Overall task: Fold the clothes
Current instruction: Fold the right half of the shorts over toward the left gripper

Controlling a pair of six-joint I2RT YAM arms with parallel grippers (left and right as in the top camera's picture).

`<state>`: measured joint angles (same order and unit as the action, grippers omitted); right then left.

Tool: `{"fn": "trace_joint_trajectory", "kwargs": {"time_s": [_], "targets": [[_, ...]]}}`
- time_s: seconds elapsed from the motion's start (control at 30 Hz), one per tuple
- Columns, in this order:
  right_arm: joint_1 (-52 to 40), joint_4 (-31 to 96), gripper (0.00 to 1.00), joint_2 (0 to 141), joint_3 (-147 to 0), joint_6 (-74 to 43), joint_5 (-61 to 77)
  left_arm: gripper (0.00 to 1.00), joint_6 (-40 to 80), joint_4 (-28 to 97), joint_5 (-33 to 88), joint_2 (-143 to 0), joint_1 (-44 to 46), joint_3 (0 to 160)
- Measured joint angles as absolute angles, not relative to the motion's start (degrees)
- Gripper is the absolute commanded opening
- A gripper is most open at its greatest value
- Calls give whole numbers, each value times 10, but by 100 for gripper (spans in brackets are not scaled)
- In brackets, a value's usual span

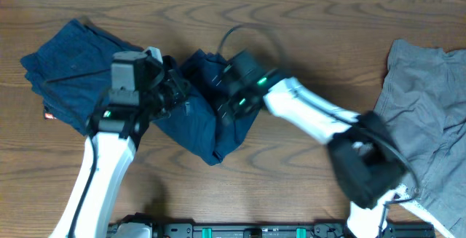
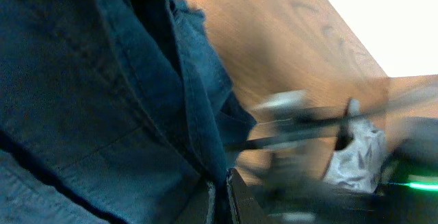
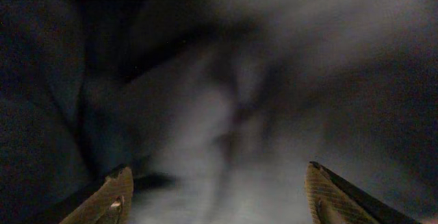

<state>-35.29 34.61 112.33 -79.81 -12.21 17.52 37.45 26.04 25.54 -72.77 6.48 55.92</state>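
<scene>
Both tools meet over the middle garment. The left gripper (image 1: 177, 91) holds up its left edge and the right gripper (image 1: 224, 101) sits on its upper right part. In the right wrist view, that gripper's fingers (image 3: 115, 195) are spread wide apart above dark, blurred cloth and are not closed on it. The left one is pinched shut, and blue fabric close against the lens fills much of its wrist view.

The wooden table (image 1: 291, 187) bears three lots of clothes. A grey pair (image 1: 426, 100) lies rumpled at the far right. A folded navy stack (image 1: 69, 67) sits at the far left. Between them, just beside the stack, the navy shorts (image 1: 207, 132) lie bunched under the grippers. A small red tag (image 1: 49, 114) peeks out at the stack's lower left edge.
</scene>
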Motion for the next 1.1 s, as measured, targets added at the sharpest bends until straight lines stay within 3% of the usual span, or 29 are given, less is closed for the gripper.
{"fn": "trace_joint_trajectory", "kwargs": {"time_s": [0.3, 0.33, 0.37, 0.4, 0.43, 0.5, 0.8, 1.1], "targets": [[-243, 399, 78, 1093, -811, -119, 127, 7, 375, 93, 255, -870, 115, 559], [-242, 399, 78, 1093, -811, -119, 127, 12, 375, 68, 255, -885, 125, 559], [-242, 401, 79, 1093, -811, -117, 126, 25, 375, 43, 254, -898, 135, 559], [-242, 404, 80, 1093, -811, -115, 126, 45, 377, 8, 255, -914, 146, 559], [-242, 407, 83, 1093, -810, -115, 125, 56, 374, -8, 256, -923, 152, 559], [-243, 417, 87, 1093, -810, -114, 126, 68, 377, -51, 256, -940, 165, 559], [-243, 484, 89, 1093, -810, -136, 141, 71, 358, -90, 244, -948, 109, 559], [-259, 407, 83, 1093, -810, -138, 299, 71, 261, -72, 131, -959, 86, 559]]}}
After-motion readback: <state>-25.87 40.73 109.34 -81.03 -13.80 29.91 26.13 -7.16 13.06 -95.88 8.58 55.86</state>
